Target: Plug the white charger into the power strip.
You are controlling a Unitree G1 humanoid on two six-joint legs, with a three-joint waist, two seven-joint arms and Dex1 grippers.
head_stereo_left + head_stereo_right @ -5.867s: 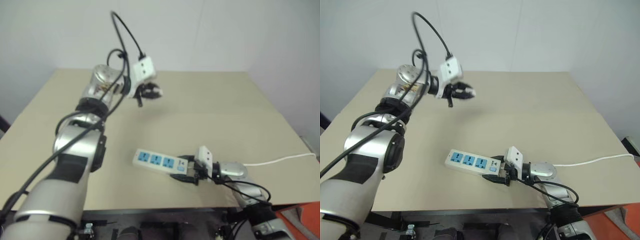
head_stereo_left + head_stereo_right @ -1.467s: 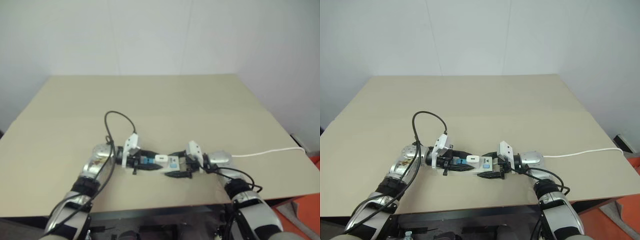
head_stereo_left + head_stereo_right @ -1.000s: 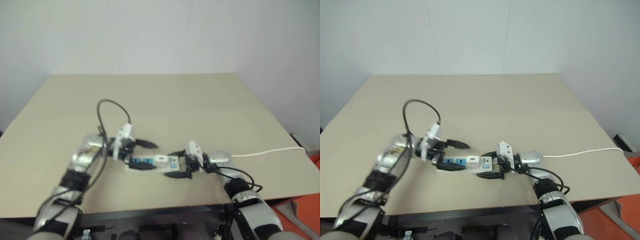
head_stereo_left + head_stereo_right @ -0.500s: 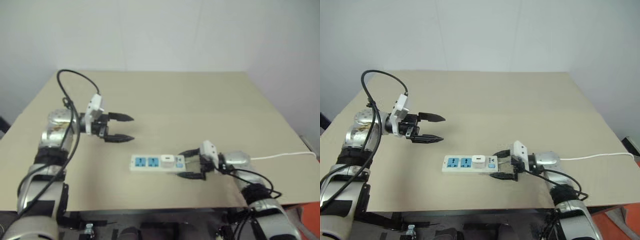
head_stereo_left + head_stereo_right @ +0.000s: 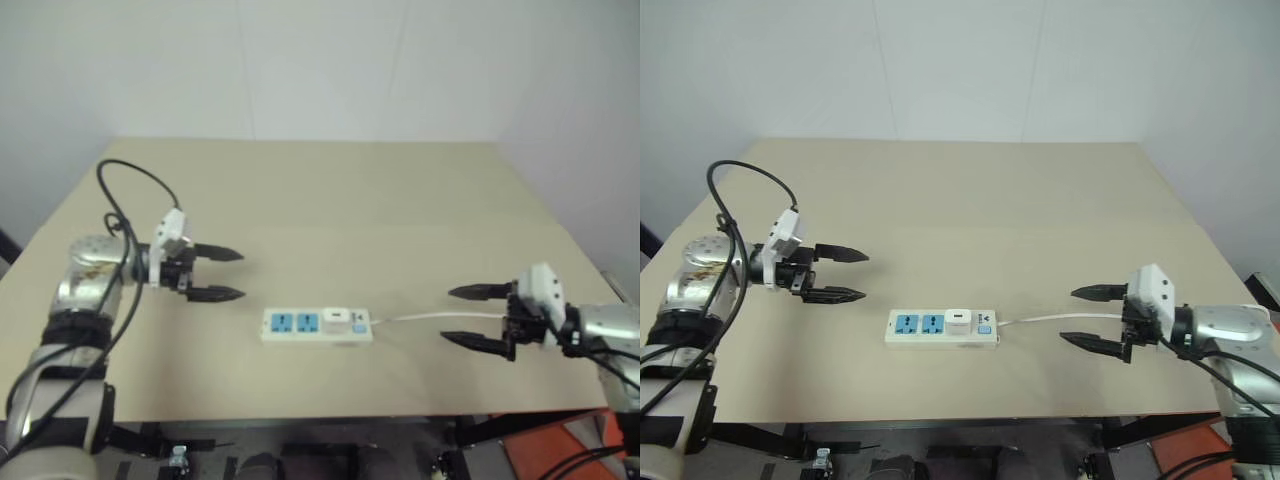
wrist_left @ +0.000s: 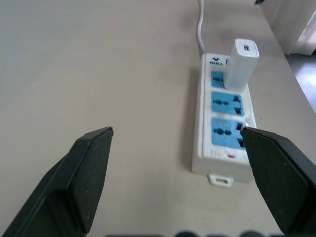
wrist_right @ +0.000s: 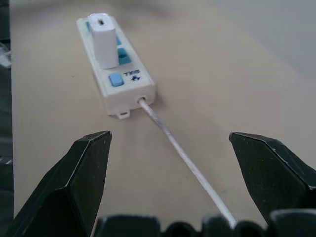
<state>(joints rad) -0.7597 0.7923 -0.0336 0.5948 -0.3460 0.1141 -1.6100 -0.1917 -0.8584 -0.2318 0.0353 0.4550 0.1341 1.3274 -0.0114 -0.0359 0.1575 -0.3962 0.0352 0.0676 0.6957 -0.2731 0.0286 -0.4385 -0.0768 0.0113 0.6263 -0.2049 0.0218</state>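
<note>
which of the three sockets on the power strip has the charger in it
The socket at the cord end of the power strip, beside the switch. The white charger stands upright in it; the other two blue sockets are empty.

white charger (image 5: 958, 319) in power strip (image 5: 942, 327) | left hand (image 5: 845, 275) left | right hand (image 5: 1087, 315) right

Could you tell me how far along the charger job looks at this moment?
Done, it seems: the white charger stands upright in the power strip's socket nearest the cord. In hand: nothing; the left hand and right hand are open, clear of the strip. Left: apparently nothing.
</note>
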